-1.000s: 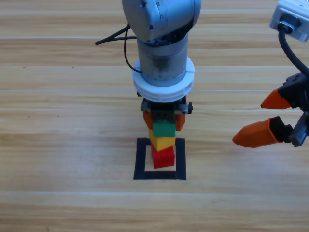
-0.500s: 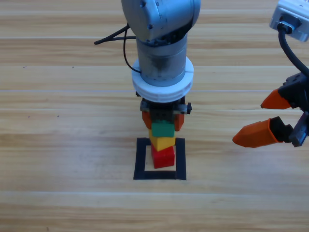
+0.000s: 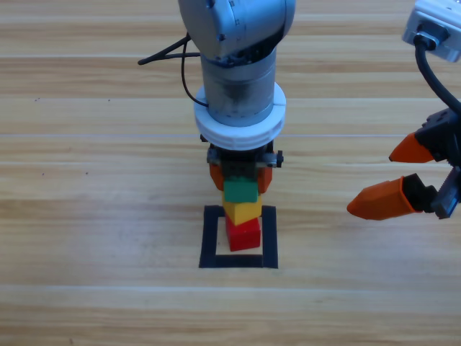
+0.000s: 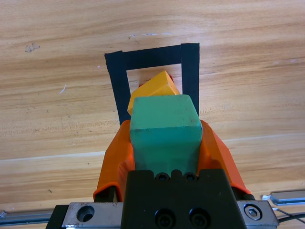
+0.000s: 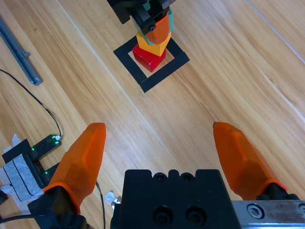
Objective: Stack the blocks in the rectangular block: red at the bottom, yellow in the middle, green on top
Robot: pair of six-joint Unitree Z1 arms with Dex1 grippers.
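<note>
Gripping the green cube (image 4: 165, 133) in my left end effector (image 3: 241, 182), I have it over yellow (image 3: 243, 211) and red (image 3: 244, 234) inside the tape frame (image 3: 211, 238), release pending; my right end effector (image 3: 403, 173) waits released near the surface's right edge.

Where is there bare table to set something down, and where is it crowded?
Bare wood lies left of the tape frame, in front of it, and between it and the open right gripper. It is crowded at the frame: red cube, yellow cube, green cube stacked, left gripper shut on the green cube.
</note>
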